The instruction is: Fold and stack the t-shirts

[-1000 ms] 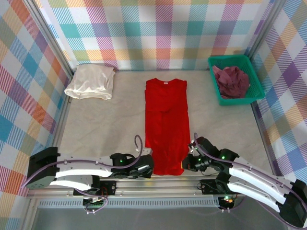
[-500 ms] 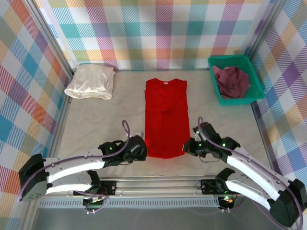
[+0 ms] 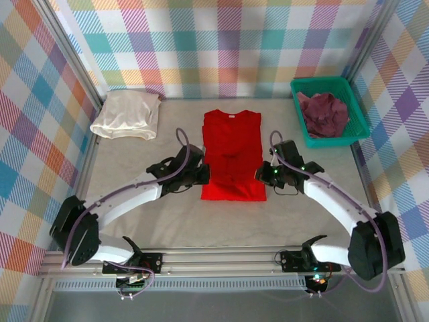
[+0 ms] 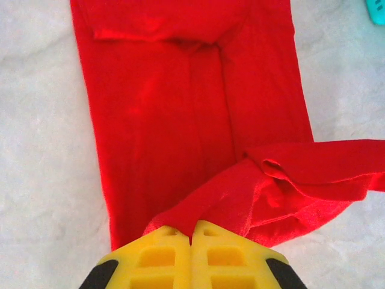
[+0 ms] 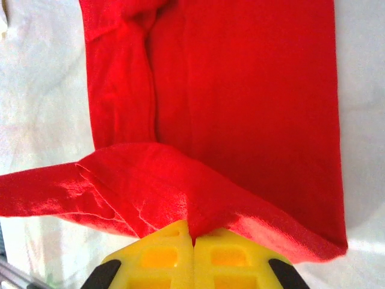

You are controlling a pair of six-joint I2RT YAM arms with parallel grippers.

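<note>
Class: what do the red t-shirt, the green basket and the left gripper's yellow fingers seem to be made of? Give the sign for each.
The red t-shirt: soft cloth, perhaps cotton knit, faintly shiny; it drapes and creases where pinched.
The green basket: probably moulded plastic, smooth; stiff rim, even colour.
Fingers of the left gripper: hard-looking yellow plastic, matte; moulded recesses.

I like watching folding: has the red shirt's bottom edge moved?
Yes. The bottom edge of the red t-shirt has been carried away from the near rail, toward the back wall.
</note>
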